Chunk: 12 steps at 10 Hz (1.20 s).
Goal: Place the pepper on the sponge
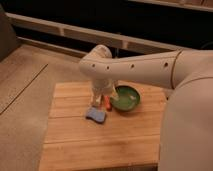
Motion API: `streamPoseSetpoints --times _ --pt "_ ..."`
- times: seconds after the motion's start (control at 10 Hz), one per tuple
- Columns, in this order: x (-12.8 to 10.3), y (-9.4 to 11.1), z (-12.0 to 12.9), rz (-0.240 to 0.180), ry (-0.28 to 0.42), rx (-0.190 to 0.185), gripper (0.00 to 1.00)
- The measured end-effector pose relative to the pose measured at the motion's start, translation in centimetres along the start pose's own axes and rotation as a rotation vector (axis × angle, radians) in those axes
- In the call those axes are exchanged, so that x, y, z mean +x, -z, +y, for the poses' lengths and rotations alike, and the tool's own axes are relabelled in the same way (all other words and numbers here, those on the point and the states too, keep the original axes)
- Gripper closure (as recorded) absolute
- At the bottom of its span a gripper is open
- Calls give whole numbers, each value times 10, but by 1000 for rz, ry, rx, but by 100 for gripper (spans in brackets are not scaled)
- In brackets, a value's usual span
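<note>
The orange-red pepper (108,104) lies on the wooden table (95,145), just left of the green bowl. The blue sponge (96,115) lies flat on the table, a little in front and left of the pepper. My gripper (100,99) hangs down from the white arm (140,67), well above the pepper and the sponge. The pepper is not held but resting on the table.
A round green bowl (125,98) stands close to the right of the pepper. The arm and robot body (187,125) cover the table's right side. Grey floor (22,100) lies to the left, a dark wall with rails behind.
</note>
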Motion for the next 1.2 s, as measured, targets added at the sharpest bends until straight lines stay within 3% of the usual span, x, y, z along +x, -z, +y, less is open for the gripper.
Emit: streamPoseSetpoints --times 0.3,0.5,0.7,1.0,1.2 --pt "-12 8 26 -50 75 -44 35" --pt "-19 0 35 -71 140 -84 35" --pt "-20 -20 27 -60 176 -100 35" --pt "-15 -59 -18 -4 123 -110 35" --pt "-17 -71 -26 11 122 -126 35"
